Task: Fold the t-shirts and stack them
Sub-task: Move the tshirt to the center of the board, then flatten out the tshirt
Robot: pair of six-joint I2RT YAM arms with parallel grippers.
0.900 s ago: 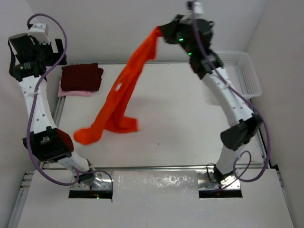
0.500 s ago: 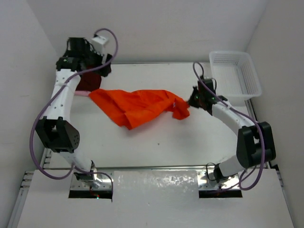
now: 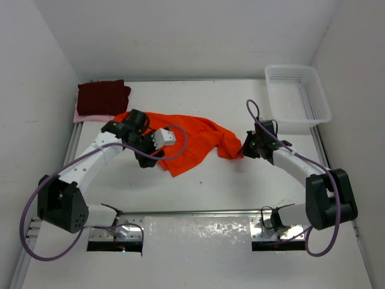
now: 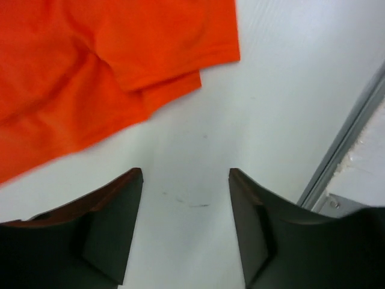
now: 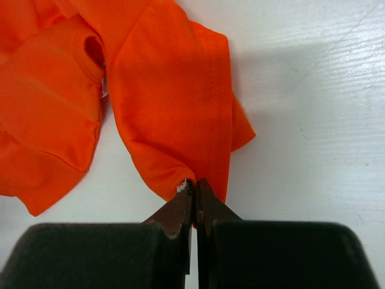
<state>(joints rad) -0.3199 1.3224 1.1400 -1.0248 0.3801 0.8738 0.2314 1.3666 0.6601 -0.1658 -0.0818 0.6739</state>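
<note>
Orange and limp, the t-shirt (image 3: 180, 141) lies rumpled on the table (image 3: 240, 180), our right fingers (image 5: 177, 217) clamped on its edge, left fingers (image 4: 108, 226) spread empty, and we reckon hems grip best.

No legible text, labels, brands or numbers appear anywhere.

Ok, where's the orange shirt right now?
In the top view the orange t-shirt lies mid-table, its right edge pinched by the right claw, the open left claw beside its near-left edge.
</note>
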